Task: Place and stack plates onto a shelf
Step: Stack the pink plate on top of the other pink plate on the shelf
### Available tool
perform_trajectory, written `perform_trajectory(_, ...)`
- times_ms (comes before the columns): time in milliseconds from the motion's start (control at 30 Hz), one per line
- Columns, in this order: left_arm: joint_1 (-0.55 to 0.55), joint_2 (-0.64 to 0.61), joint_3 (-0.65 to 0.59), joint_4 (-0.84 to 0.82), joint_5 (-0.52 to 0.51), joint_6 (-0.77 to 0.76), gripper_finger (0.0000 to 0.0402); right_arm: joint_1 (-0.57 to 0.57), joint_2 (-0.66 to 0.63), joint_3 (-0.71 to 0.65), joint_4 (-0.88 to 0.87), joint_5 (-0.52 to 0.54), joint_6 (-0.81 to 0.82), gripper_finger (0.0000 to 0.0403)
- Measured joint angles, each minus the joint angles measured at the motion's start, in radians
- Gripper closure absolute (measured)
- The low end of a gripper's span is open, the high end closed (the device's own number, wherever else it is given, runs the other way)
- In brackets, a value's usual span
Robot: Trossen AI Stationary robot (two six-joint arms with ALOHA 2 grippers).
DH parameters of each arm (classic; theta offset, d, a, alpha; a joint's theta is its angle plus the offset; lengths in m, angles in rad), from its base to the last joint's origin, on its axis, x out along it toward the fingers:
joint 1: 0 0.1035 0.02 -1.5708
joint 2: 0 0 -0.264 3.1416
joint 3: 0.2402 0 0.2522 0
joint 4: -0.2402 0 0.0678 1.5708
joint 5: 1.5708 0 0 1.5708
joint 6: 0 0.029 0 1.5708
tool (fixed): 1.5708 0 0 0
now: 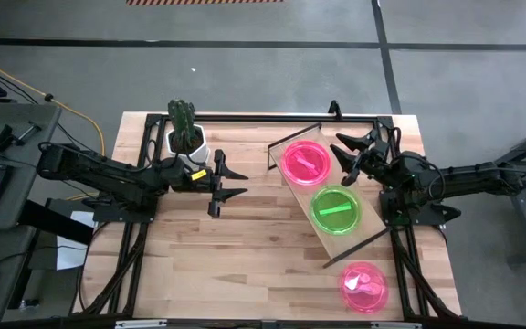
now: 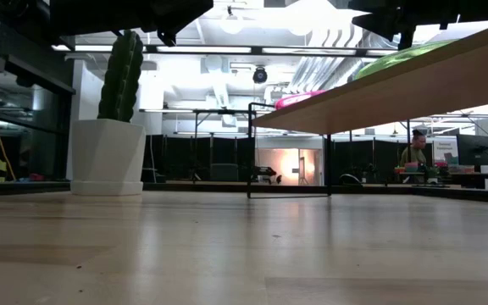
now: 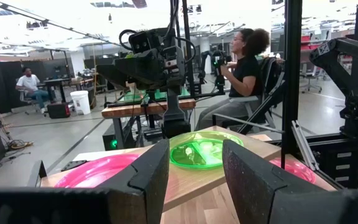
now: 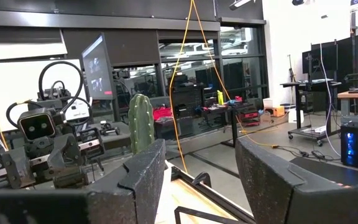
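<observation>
A light-wood shelf with black wire ends lies slanted on the right half of the table. A pink plate rests flat on its far part and a green plate on its middle. Another pink plate lies on the table near the near right corner. My left gripper hangs open left of the shelf, empty, pointing toward it. My right gripper hovers open just right of the far pink plate, empty. In the left wrist view the green plate shows between the fingers, farther off.
A white pot with a green cactus stands at the table's far left, right beside the left arm. Bare planks lie between the arms and toward the near edge. People sit in the room beyond the table.
</observation>
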State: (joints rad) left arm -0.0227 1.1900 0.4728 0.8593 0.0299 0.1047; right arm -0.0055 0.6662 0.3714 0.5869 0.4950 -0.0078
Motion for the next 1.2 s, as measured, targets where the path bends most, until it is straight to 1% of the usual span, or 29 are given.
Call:
perform_trajectory(367,0.0,0.0,0.0,0.0,0.0,0.0,0.0263,0.0,0.0,0.0,-0.016,-0.009,0.013,0.0218)
perform_trajectory(433,0.0,0.0,0.0,0.0,0.0,0.0,0.0263,0.0,0.002,0.0,-0.019,-0.079,0.06,0.0218)
perform_trajectory(533,0.0,0.0,0.0,0.0,0.0,0.0,0.0264,0.001,0.003,0.0,0.0,-0.233,0.134,0.0218)
perform_trajectory(600,0.0,0.0,0.0,0.0,0.0,0.0,0.0262,0.012,0.003,0.0,0.021,-0.314,0.196,0.0218)
perform_trajectory(733,0.0,0.0,0.0,0.002,0.0,-0.023,0.0261,0.085,0.019,0.042,-0.015,-0.366,0.256,0.0218)
perform_trajectory(800,0.0,0.0,0.0,0.006,0.0,-0.023,0.0261,0.149,0.045,0.095,-0.084,-0.367,0.251,0.0218)
perform_trajectory(900,0.0,0.0,0.0,0.006,0.0,-0.023,0.0261,0.256,0.102,0.204,-0.233,-0.364,0.23,0.0218)
perform_trajectory(1033,0.0,0.0,0.0,0.006,0.0,-0.023,0.0261,0.4,0.202,0.376,-0.516,-0.311,0.242,0.0218)
perform_trajectory(1100,0.0,0.0,0.0,0.006,0.0,-0.023,0.0261,0.466,0.26,0.456,-0.649,-0.281,0.291,0.0218)
perform_trajectory(1200,0.0,0.0,0.0,0.006,0.0,-0.023,0.0261,0.561,0.35,0.553,-0.746,-0.225,0.387,0.0218)
